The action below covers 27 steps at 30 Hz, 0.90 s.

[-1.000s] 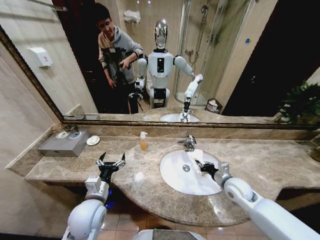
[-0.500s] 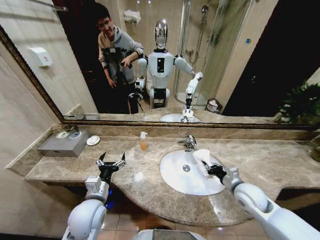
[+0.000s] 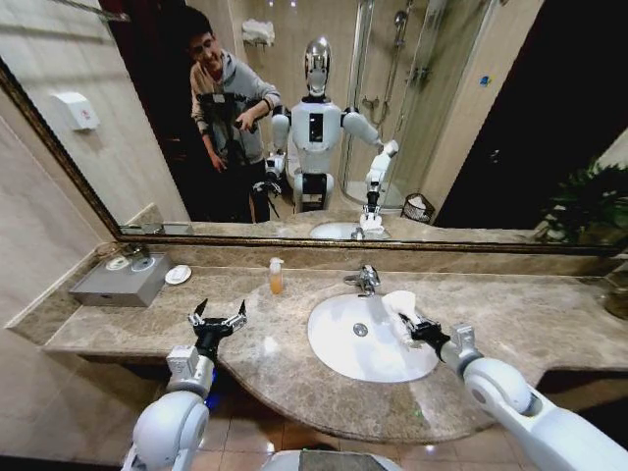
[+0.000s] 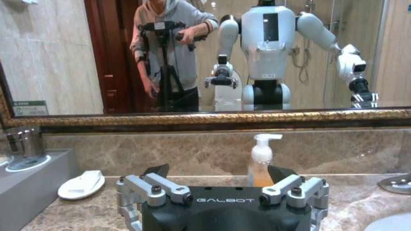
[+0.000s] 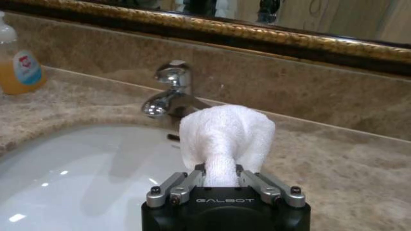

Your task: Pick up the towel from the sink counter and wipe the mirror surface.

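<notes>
The white towel (image 3: 399, 305) is a rumpled wad held off the sink counter (image 3: 510, 319), over the basin's right rim. My right gripper (image 3: 411, 325) is shut on the towel (image 5: 224, 137), which bulges out past the fingers toward the chrome faucet (image 5: 168, 91). The mirror (image 3: 324, 118) spans the wall behind the counter, its bronze frame (image 5: 257, 36) just above the backsplash. My left gripper (image 3: 218, 319) hovers open above the counter's front left part, holding nothing; in the left wrist view its fingers (image 4: 157, 185) point at the backsplash.
A soap bottle (image 3: 276, 277) stands left of the faucet (image 3: 365, 280). A grey metal box (image 3: 123, 282) and a white soap dish (image 3: 178, 275) sit at the far left. A plant (image 3: 589, 201) stands at the right end. The white basin (image 3: 348, 358) lies below the towel.
My right gripper has lifted the towel off the basin's rim and drawn it slightly right and up. The head camera shifted a little. The left arm has not moved.
</notes>
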Tool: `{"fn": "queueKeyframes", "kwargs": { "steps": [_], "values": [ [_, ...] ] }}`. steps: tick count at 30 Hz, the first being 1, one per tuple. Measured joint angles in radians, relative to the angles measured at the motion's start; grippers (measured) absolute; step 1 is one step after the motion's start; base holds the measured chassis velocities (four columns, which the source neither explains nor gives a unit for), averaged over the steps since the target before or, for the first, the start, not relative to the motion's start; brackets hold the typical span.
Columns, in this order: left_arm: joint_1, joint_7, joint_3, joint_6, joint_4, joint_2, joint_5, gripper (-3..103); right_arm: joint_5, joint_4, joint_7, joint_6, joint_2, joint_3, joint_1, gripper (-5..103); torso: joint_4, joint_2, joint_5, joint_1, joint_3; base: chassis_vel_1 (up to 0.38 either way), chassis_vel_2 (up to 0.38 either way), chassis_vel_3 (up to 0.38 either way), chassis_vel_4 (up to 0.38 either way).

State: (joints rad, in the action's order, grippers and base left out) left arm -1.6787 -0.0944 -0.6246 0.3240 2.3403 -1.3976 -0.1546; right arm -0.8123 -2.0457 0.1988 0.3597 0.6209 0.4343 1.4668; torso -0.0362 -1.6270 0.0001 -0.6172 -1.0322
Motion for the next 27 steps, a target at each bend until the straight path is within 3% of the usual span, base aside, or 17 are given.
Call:
{"fn": "queueKeyframes", "kwargs": {
  "steps": [19, 27],
  "values": [
    [0.0, 0.0, 0.0, 0.0, 0.0, 0.0, 0.0, 100, 0.013, -0.045, -0.02, 0.011, -0.02, 0.232, 0.205, 16, 0.0004, 0.0, 0.0, 0.0, 0.0, -0.09, -0.087, 0.088, 0.087],
    [0.0, 0.0, 0.0, 0.0, 0.0, 0.0, 0.0, 100, 0.065, 0.037, -0.041, -0.003, -0.048, 0.18, 0.121, 16, -0.0001, 0.0, 0.0, 0.0, 0.0, -0.022, -0.026, 0.028, 0.029]
  ]
}}
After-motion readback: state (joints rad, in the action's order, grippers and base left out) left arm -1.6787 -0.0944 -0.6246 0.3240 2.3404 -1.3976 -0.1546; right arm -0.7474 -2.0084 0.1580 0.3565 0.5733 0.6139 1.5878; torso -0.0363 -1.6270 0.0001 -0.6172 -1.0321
